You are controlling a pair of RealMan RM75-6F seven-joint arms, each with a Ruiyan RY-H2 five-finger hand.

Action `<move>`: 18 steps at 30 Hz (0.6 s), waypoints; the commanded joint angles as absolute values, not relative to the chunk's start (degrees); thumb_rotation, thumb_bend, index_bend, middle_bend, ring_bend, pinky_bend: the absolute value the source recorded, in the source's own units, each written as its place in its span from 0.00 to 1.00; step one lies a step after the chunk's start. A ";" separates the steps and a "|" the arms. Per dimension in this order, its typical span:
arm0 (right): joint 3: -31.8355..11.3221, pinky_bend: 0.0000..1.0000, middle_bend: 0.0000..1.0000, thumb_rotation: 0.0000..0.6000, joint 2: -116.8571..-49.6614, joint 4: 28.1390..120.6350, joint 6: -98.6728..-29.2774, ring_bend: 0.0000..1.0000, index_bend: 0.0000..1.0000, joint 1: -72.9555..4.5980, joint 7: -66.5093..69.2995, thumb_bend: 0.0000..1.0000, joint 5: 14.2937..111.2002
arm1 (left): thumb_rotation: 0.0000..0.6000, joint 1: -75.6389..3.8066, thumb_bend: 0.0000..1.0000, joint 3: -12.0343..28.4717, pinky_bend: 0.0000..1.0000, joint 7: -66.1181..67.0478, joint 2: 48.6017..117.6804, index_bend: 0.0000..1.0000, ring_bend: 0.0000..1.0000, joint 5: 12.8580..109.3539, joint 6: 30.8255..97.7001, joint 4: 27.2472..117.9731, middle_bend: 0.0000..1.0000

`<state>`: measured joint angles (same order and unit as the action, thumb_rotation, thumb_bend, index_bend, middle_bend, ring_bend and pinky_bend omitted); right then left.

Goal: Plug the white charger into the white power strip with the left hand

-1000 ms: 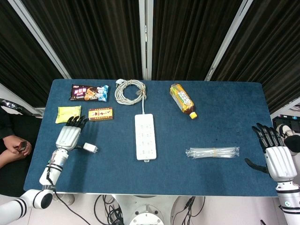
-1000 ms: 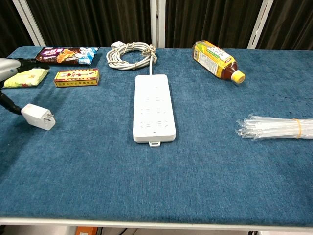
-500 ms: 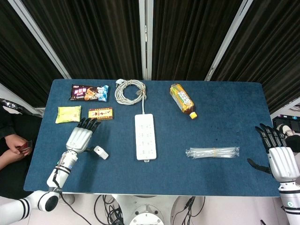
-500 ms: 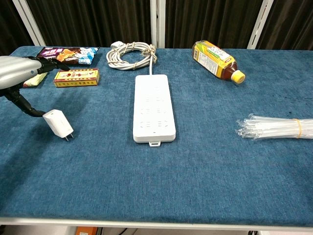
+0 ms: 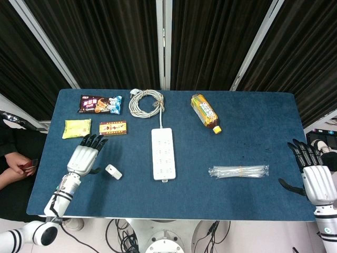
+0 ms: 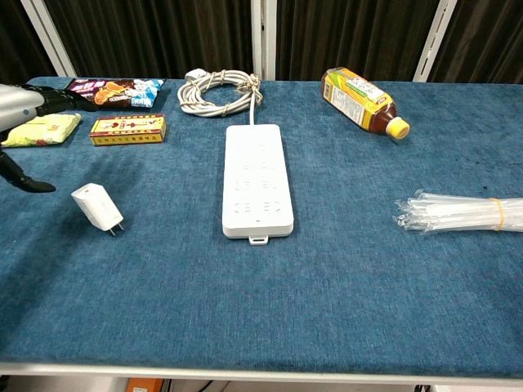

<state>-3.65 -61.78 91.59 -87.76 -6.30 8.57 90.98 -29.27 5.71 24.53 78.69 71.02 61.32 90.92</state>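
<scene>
Clear of the thumb since half a second ago, the white charger (image 5: 112,171) lies lower left, the left hand (image 5: 83,156) drawn back with fingers spread, empty, so grasping precedes reaching the white power strip (image 5: 163,153).

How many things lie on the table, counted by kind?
Electrical items: 3, the white charger, white power strip, coiled white cable
Snack packets: 3, the dark wrapper, yellow packet, red and yellow box
Drink bottles: 1
Bundles of clear straws: 1
Total: 8
</scene>
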 commanded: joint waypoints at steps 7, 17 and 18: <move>-3.44 0.00 0.03 1.00 -61.86 91.74 -87.68 0.00 0.00 -6.44 8.41 0.07 91.60 | 1.00 -29.74 0.15 1.33 0.00 7.88 79.96 0.27 0.04 81.86 59.03 88.25 0.20; -3.27 0.00 0.03 1.00 -61.83 91.67 -88.17 0.00 0.00 -5.84 8.74 0.07 91.35 | 1.00 -31.66 0.21 1.11 0.01 0.65 82.59 0.36 0.12 84.13 57.12 82.15 0.31; -3.27 0.00 0.03 1.00 -61.88 91.63 -88.11 0.00 0.00 -5.86 8.77 0.07 91.32 | 1.00 -31.68 0.22 1.04 0.01 0.32 82.70 0.36 0.13 84.18 57.08 81.86 0.32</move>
<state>-3.27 -61.87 91.63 -88.12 -5.86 8.77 91.32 -31.56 1.17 0.55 82.54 84.08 57.23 82.07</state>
